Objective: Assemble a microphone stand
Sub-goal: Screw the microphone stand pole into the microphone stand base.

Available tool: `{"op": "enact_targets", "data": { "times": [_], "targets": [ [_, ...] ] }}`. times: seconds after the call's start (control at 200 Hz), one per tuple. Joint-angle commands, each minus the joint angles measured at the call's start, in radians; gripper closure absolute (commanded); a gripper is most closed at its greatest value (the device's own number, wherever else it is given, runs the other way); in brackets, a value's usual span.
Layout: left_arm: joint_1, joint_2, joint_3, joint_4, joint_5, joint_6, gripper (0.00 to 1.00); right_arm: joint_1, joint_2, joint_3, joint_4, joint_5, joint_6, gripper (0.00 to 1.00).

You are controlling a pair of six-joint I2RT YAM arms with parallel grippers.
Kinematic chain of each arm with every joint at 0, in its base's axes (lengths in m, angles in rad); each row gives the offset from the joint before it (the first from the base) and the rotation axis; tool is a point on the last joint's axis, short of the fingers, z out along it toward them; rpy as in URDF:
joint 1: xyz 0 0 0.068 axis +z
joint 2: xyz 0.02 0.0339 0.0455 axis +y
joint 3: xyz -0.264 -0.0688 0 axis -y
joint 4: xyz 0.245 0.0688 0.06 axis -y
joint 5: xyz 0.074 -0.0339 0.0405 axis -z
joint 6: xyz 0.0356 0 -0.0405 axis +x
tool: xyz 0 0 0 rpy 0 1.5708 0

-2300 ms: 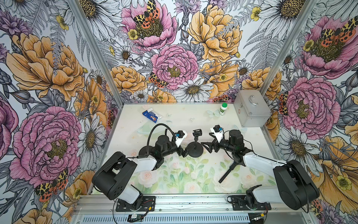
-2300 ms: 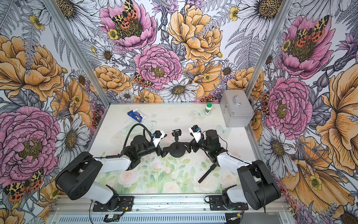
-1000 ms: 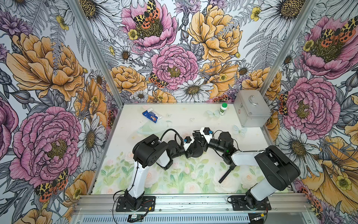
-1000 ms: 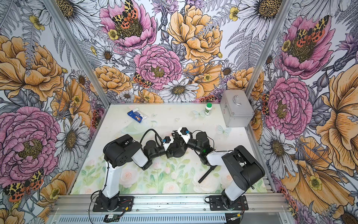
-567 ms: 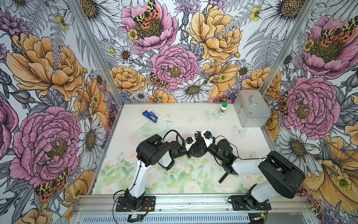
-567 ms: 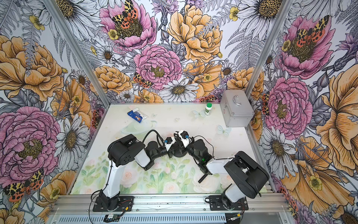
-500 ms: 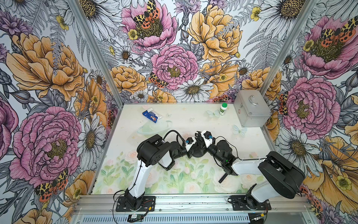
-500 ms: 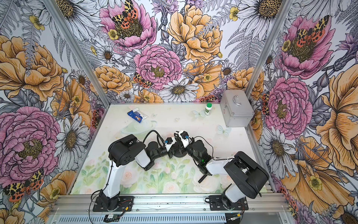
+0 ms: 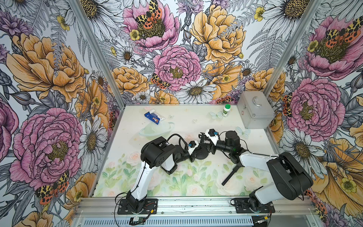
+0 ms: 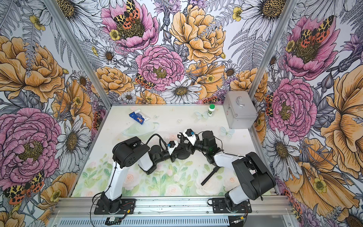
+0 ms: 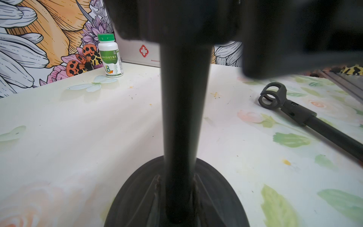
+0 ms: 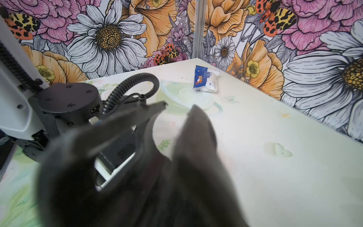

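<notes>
Paired overhead views, two wrist close-ups

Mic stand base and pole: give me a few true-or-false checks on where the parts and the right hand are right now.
1. The round base sits flat on the table with its short post upright. True.
2. The pole with the mic clip is fitted onto that post. False: it lies on the table, apart from the base.
3. The right hand is open and holds nothing. True.
4. The green-capped bottle has fallen over. False: it stands upright by the metal case.
</notes>
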Motion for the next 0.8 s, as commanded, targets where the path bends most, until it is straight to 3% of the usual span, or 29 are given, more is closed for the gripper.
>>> {"op": "enact_targets", "data": {
  "times": [0.0,0.12,0.185,0.225,0.325,0.385,0.49,0.57,0.605,0.675,0.796],
  "targets": [
    [0.007,0.036,0.002,-0.02,-0.025,-0.013,0.72,0.003,0.031,0.062,-0.041,-0.081,-0.004,0.56],
    [0.007,0.039,0.0,-0.02,-0.037,-0.013,0.72,0.013,0.006,0.025,0.022,0.057,0.04,0.8],
    [0.007,0.04,-0.001,-0.02,-0.049,-0.016,0.72,0.043,-0.028,-0.042,0.109,0.206,0.079,0.94],
    [0.007,0.042,-0.002,-0.02,-0.057,-0.019,0.72,0.082,-0.051,-0.09,0.172,0.36,0.102,1.0],
    [0.008,0.044,-0.001,-0.019,-0.072,-0.027,0.72,0.223,-0.073,-0.167,0.237,0.804,0.194,1.0],
    [0.008,0.045,-0.002,-0.02,-0.078,-0.031,0.72,0.259,-0.047,-0.186,0.27,0.906,0.256,1.0],
    [0.006,0.046,0.001,-0.02,-0.082,-0.035,0.72,0.25,-0.014,-0.182,0.287,0.752,0.189,1.0],
    [0.007,0.046,-0.001,-0.019,-0.082,-0.035,0.72,0.201,-0.034,-0.179,0.271,0.464,0.075,0.7],
    [0.006,0.046,0.0,-0.018,-0.082,-0.034,0.72,0.162,-0.049,-0.168,0.24,0.32,0.038,0.62],
    [0.007,0.044,-0.001,-0.019,-0.08,-0.033,0.72,0.074,-0.072,-0.104,0.103,0.073,0.003,0.54],
    [0.008,0.041,-0.004,-0.02,-0.077,-0.031,0.72,-0.032,-0.053,0.037,-0.196,-0.177,-0.105,0.47]
  ]
}}
